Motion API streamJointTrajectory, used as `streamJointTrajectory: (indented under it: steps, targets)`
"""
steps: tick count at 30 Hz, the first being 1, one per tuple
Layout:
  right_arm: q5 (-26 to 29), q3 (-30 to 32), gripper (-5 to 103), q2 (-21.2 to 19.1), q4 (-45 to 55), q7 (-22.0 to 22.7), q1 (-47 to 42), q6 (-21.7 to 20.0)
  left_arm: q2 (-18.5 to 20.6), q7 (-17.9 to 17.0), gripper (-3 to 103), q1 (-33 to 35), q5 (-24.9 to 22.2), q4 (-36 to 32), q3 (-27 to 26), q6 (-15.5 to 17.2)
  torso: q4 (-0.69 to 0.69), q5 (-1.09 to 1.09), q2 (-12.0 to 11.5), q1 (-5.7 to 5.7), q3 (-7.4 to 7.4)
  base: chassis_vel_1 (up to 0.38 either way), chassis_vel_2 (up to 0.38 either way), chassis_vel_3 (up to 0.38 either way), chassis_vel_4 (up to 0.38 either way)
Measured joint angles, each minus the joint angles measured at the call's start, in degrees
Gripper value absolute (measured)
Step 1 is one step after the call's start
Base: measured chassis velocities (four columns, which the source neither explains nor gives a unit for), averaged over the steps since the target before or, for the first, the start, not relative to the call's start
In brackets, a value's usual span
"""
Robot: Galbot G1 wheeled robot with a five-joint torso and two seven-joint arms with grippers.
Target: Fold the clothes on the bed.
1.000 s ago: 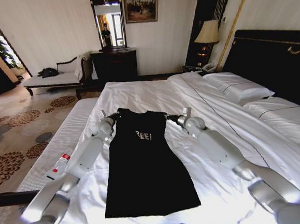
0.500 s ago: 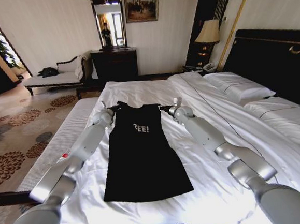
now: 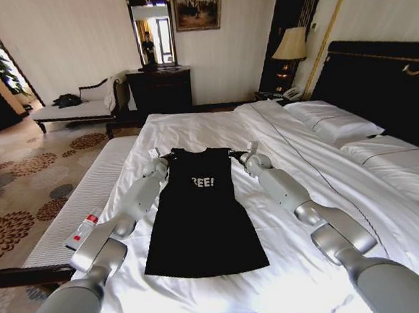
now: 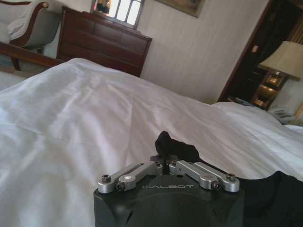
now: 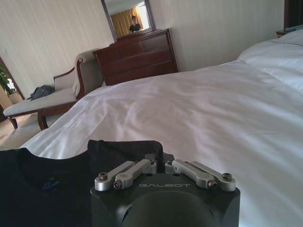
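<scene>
One black T-shirt (image 3: 202,214) lay flat at the centre of the frame on the one white bed (image 3: 290,165), its sleeves folded in. Two grippers pinched its shoulders: the left gripper (image 3: 160,158) closed on the left corner, the right gripper (image 3: 243,154) closed on the right corner.

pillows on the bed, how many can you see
2: one pillow by the headboard, a second pillow beside it, nearer the camera. Others may lie outside the picture.
</scene>
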Motion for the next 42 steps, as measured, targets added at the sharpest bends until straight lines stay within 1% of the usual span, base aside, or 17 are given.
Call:
streamJointTrajectory:
  steps: [1,4,6,7,10,11,14,15,19,20,24,25,28,29,33,38,42]
  targets:
    - [0.0,0.0,2,0.0,0.0,0.0,0.0,0.0,0.0,0.0,1,0.0,0.0,0.0,0.0,0.0,0.0,0.0,0.0,0.0,0.0,0.0,0.0,0.0,0.0]
    - [-0.6,2.3,2,-0.9,6.0,1.3,-4.3,0.4,2.2,-1.4,1,3.4,-0.3,-6.2,-0.9,-0.5,-0.04,-0.01,0.0,0.0,-0.01,0.0,0.0,0.0,0.0]
    - [-0.9,3.8,2,-1.9,11.1,2.3,-8.5,0.5,4.7,-2.4,1,6.4,-1.0,-11.6,-1.4,-0.7,0.0,0.01,0.0,0.0,-0.01,0.0,0.0,0.0,0.0]
    - [-0.9,3.8,2,-1.9,11.1,2.3,-8.5,0.5,4.7,-2.4,1,6.4,-1.0,-11.6,-1.4,-0.7,0.0,0.01,0.0,0.0,-0.01,0.0,0.0,0.0,0.0]
    - [-1.3,6.3,2,-3.9,19.4,3.8,-14.7,0.4,9.2,-3.7,1,12.2,-2.5,-20.9,-1.9,-0.7,0.0,-0.01,0.0,-0.01,-0.02,0.0,0.0,0.0,0.0]
    - [-1.3,6.3,2,-3.9,19.4,3.8,-14.7,0.4,9.2,-3.7,1,12.2,-2.5,-20.9,-1.9,-0.7,0.0,-0.01,0.0,-0.01,-0.02,0.0,0.0,0.0,0.0]
    - [-1.2,7.7,2,-5.8,27.3,5.6,-19.8,0.2,12.9,-4.4,1,19.3,-2.7,-30.0,-3.4,-0.9,0.0,-0.01,0.0,-0.03,-0.02,0.0,0.0,0.0,0.0]
    - [-1.2,7.7,2,-5.8,27.3,5.6,-19.8,0.2,12.9,-4.4,1,19.3,-2.7,-30.0,-3.4,-0.9,0.0,-0.01,0.0,-0.03,-0.02,0.0,0.0,0.0,0.0]
    - [-1.7,9.3,2,-8.5,35.9,7.0,-26.1,0.2,15.9,-5.7,1,27.1,-2.6,-39.0,-6.0,-1.2,-0.01,-0.01,0.0,-0.02,-0.02,0.0,0.0,0.0,0.0]
    - [-1.7,9.3,2,-8.5,35.9,7.0,-26.1,0.2,15.9,-5.7,1,27.1,-2.6,-39.0,-6.0,-1.2,-0.01,-0.01,0.0,-0.02,-0.02,0.0,0.0,0.0,0.0]
    - [-3.1,10.9,2,-12.2,45.7,7.8,-36.3,0.4,20.1,-7.1,1,37.4,-2.2,-49.1,-9.1,-1.3,-0.01,-0.01,0.0,-0.03,-0.02,0.0,0.0,0.0,0.0]
    - [-3.1,10.9,2,-12.2,45.7,7.8,-36.3,0.4,20.1,-7.1,1,37.4,-2.2,-49.1,-9.1,-1.3,-0.01,-0.01,0.0,-0.03,-0.02,0.0,0.0,0.0,0.0]
    - [-5.2,13.1,2,-13.8,51.4,7.7,-43.4,0.5,23.6,-7.5,1,42.8,-1.5,-55.2,-10.1,-1.4,0.01,0.01,0.0,-0.04,-0.03,0.0,0.0,0.0,0.0]
    - [-5.2,13.1,2,-13.8,51.4,7.7,-43.4,0.5,23.6,-7.5,1,42.8,-1.5,-55.2,-10.1,-1.4,0.01,0.01,0.0,-0.04,-0.03,0.0,0.0,0.0,0.0]
    - [-7.3,17.2,2,-15.1,57.8,7.7,-51.5,1.1,26.2,-8.7,1,46.4,-1.5,-61.0,-10.6,-1.5,-0.01,0.0,0.0,-0.02,-0.02,0.0,0.0,0.0,0.0]
    - [-9.9,19.4,2,-15.5,62.4,7.7,-58.4,1.9,28.1,-9.1,1,50.6,-1.2,-64.9,-12.5,-1.6,-0.03,0.02,0.0,0.0,-0.01,0.0,0.0,0.0,0.0]
    - [-13.7,21.3,2,-15.5,67.1,7.2,-66.1,2.7,28.6,-8.8,1,58.7,1.7,-68.7,-15.4,-2.0,0.0,-0.01,0.0,-0.02,-0.02,0.0,0.0,0.0,0.0]
